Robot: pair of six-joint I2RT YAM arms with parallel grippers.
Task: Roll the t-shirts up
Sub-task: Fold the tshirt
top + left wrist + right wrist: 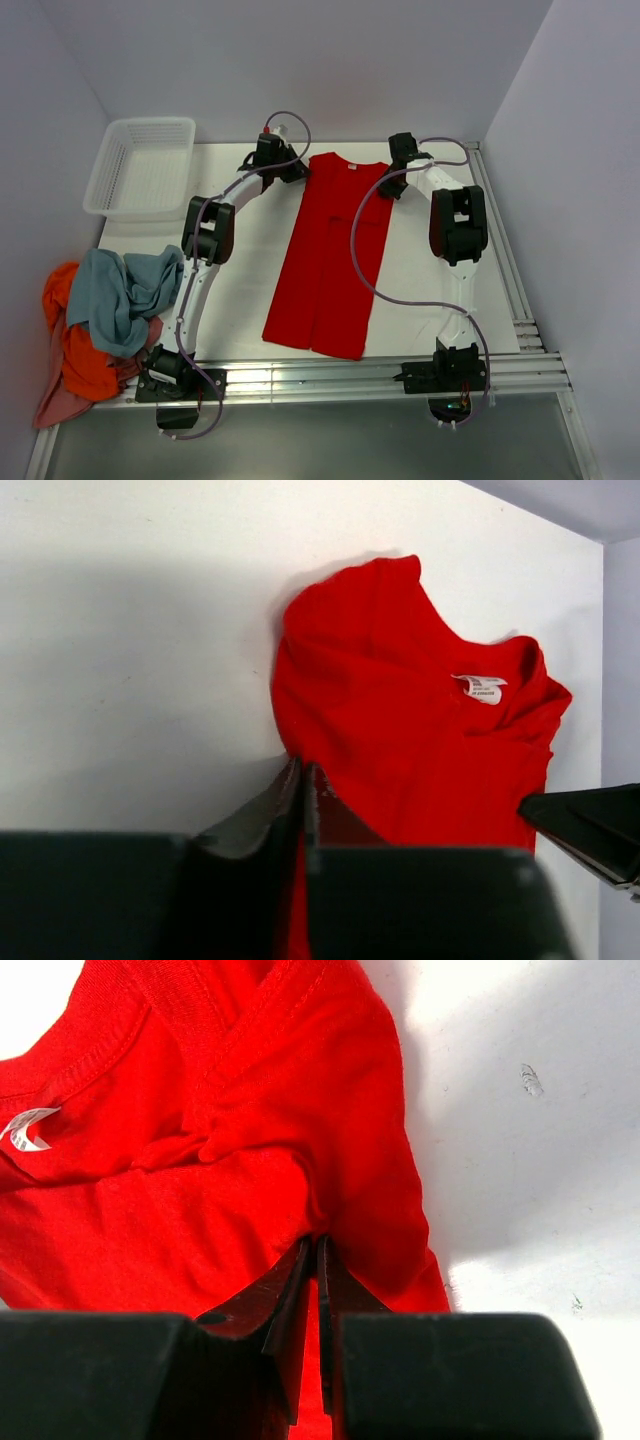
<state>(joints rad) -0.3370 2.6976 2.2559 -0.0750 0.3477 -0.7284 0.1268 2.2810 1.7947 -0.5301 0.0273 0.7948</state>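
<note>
Narrow-folded red t-shirt [325, 260] lies flat mid-tabletop [250, 270], collar at far end. Left tool [302, 772] pinched tight on shirt's left shoulder edge. Right tool [314, 1248] pinched tight on right shoulder edge. Other t-shirts [120, 295] (grey-blue, orange, pink) heaped at left edge, basket [145, 165] beyond.

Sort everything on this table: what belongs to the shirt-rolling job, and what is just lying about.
Job: red t-shirt, laid out mid-table; grey-blue t-shirt, orange t-shirt and pink t-shirt, heaped at the left edge.
Lying about: white basket, empty, far left corner.
</note>
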